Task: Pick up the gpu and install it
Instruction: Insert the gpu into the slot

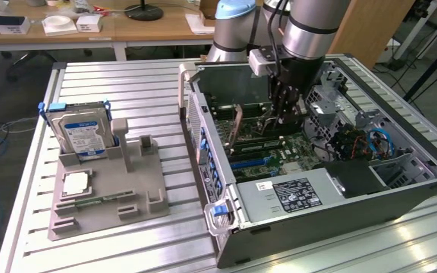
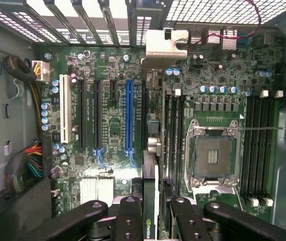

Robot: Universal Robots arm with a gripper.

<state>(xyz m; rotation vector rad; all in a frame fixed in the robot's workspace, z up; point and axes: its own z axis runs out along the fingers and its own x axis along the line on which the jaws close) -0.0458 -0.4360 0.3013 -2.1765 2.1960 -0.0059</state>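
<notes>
- Exterior view: a computer case (image 1: 332, 227) lies open on its side on the slatted metal desk (image 1: 127, 85), with its motherboard (image 1: 279, 151) facing up.
- The arm (image 1: 306, 28) reaches straight down into the case, and its jaws are clamped on the gpu (image 1: 240, 128).
- The gpu stands on edge above the board, between the jaws and the case's rear wall.
- A power supply (image 1: 291, 193) with a black label sits in the near end of the case.
- On the exterior view's left, well apart from the case, a grey fixture (image 1: 104, 193) rests on the desk.
- A hard drive (image 1: 82, 128) stands upright in the fixture, with a processor chip (image 1: 75, 183) and a memory stick (image 1: 108, 198) lying flat in front of it.
- Wrist view: the jaws grip the gpu (image 2: 151, 150) on both faces, and a green logo shows on the card between them.
- The card is seen edge-on, running away over the board to its silver bracket (image 2: 165, 45) at the slotted rear wall.
- It lies just beside the blue slot (image 2: 129, 115), between that slot and the processor socket (image 2: 213, 155).
- Whether its edge is seated in a slot I cannot tell.
- A white slot (image 2: 62, 115) sits further off, beyond two black ones.
</notes>
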